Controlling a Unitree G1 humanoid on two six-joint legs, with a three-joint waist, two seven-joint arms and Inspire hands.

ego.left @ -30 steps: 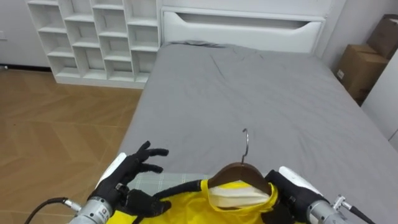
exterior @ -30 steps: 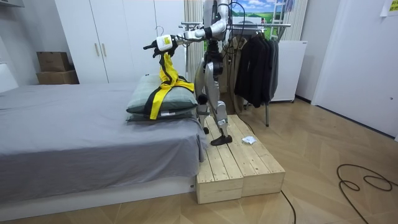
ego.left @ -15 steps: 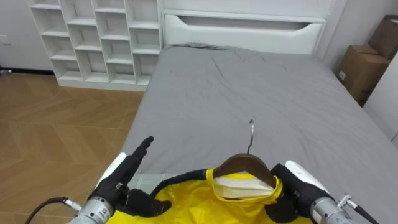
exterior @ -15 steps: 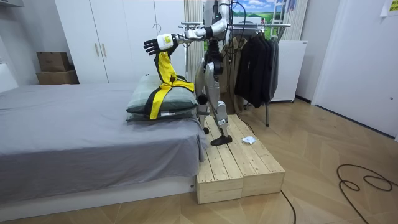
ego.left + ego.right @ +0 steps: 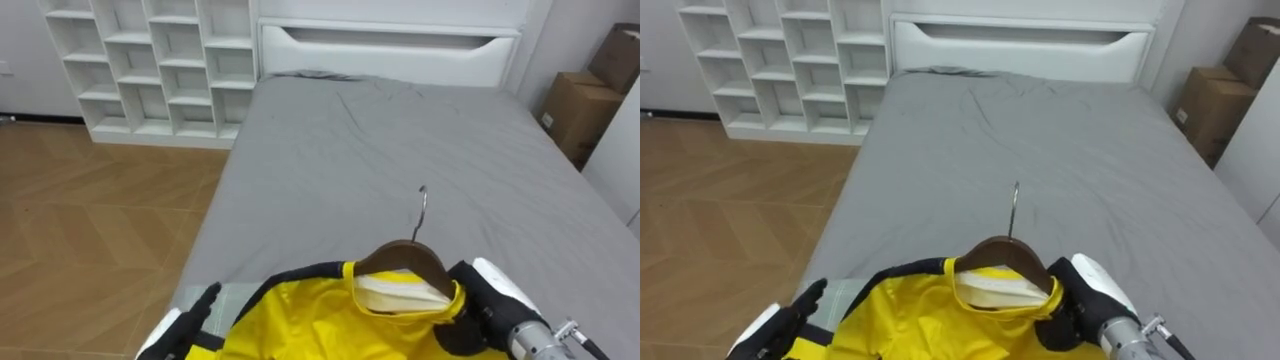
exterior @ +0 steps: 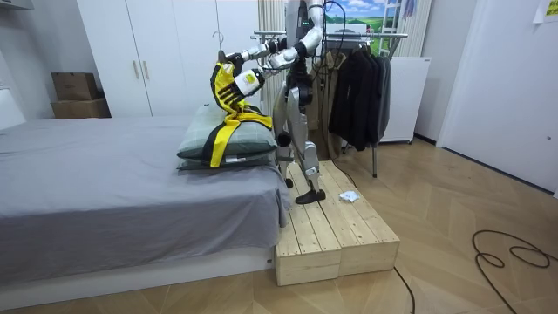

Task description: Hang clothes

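Holding yellow jacket on hanger over bed: right robot hand grips hanger end, jacket just beside; left robot hand flat-fingered. Risk: 1-sided grip, hanger tips, jacket slides off.

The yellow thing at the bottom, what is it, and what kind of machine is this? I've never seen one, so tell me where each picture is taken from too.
This is a humanoid robot that stands on two legs and has two arms with fingered hands. It is doing housework. Two of the pictures come from a pair of cameras in its head, looking down over a grey bed. The third comes from a camera across the room. It shows the robot standing on a wooden platform at the end of the bed, with a clothes rack behind it.

The yellow thing is a jacket on a wooden hanger. The right hand grips the hanger's end. The left hand, fingers straight, is at the jacket's other side. Part of the jacket trails down onto the pillows.
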